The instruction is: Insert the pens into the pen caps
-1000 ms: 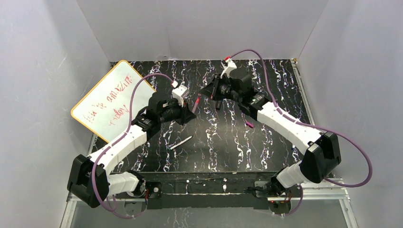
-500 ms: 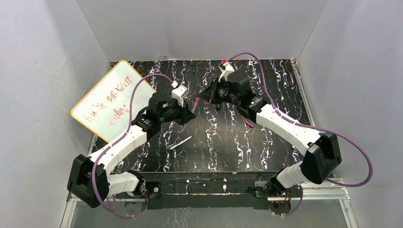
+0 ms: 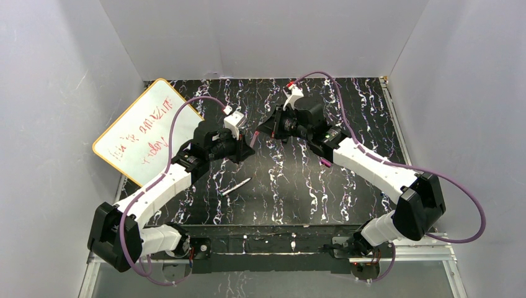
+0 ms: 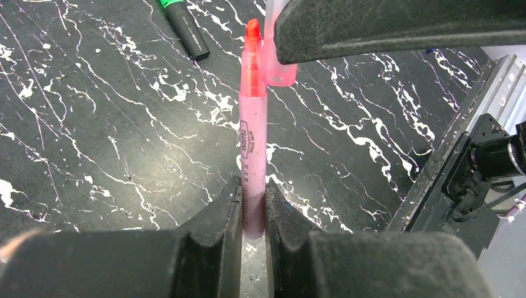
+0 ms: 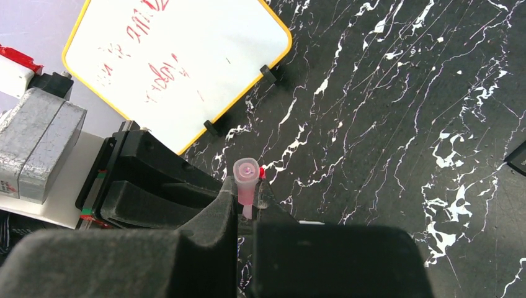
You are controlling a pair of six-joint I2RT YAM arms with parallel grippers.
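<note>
Far left, the yellow-rimmed whiteboard (image 3: pixel 147 130) sits at the table's edge, no part of this job. Next over, the left gripper (image 4: pixel 253 208) is clamped tight on the magenta pen (image 4: pixel 254 143), low on the barrel, held up off the table w/ its red tip pointing twd the other arm. The white-grey pen (image 3: pixel 236 186) lies loose on the table, nearer the bases. Mid-table, the right gripper (image 5: pixel 247 208) is closed on the pale pink cap (image 5: pixel 245 174), open mouth facing out twd the pen. Step in hand, I'd say: mating this pen w/ that cap. But the tip sits just beside the cap's wall, not in the mouth, so the next move prob. needs a small sideways nudge to line the two up, then a straight push together. The black pen (image 4: pixel 186 28) w/ green tip lies on the table beyond them, and a magenta cap (image 3: pixel 325 163) lies further right, by the right arm
</note>
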